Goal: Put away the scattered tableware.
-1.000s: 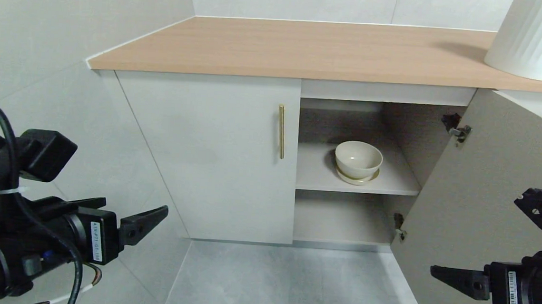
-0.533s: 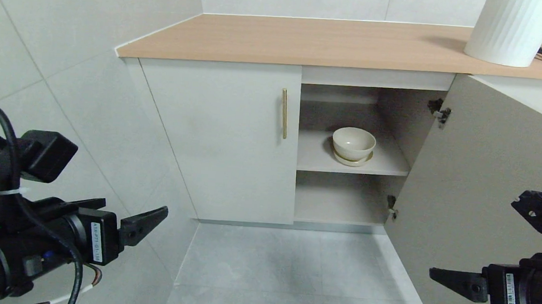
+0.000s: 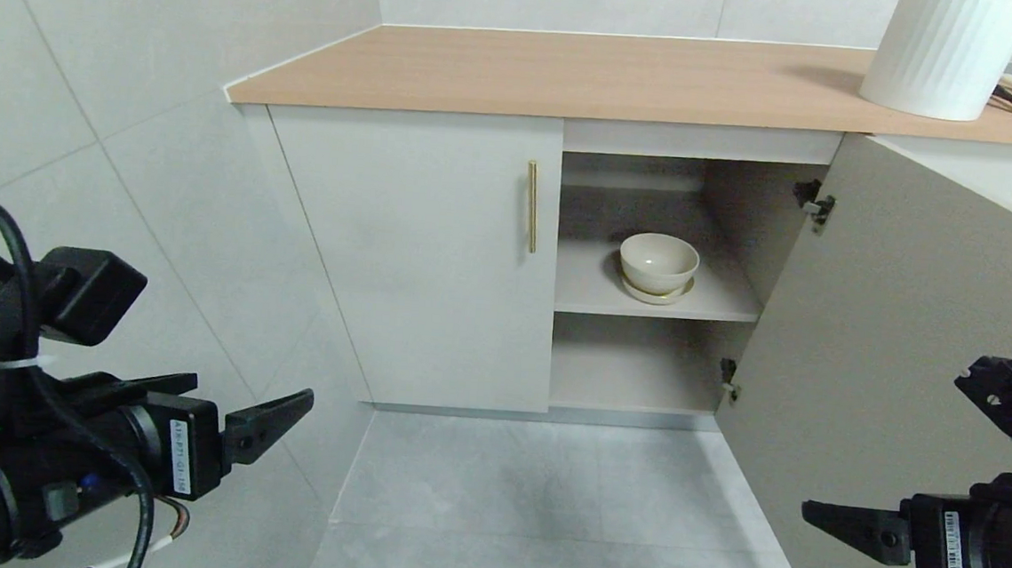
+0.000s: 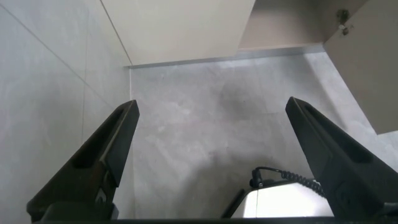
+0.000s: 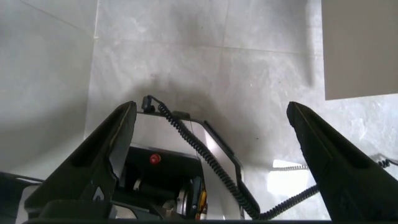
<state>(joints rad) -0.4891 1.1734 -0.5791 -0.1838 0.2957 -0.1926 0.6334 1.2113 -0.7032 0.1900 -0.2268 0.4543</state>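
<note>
Shelf [image 3: 590,297] holds bowl [image 3: 659,261], well apart from left claw [image 4: 211,102] and right claw [image 5: 211,106], both released.

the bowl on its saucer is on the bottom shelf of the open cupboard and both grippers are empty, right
Not quite. The head view shows the bowl on its saucer on the upper shelf, not the bottom one. The cupboard is open, and the left gripper and right gripper are empty.
</note>
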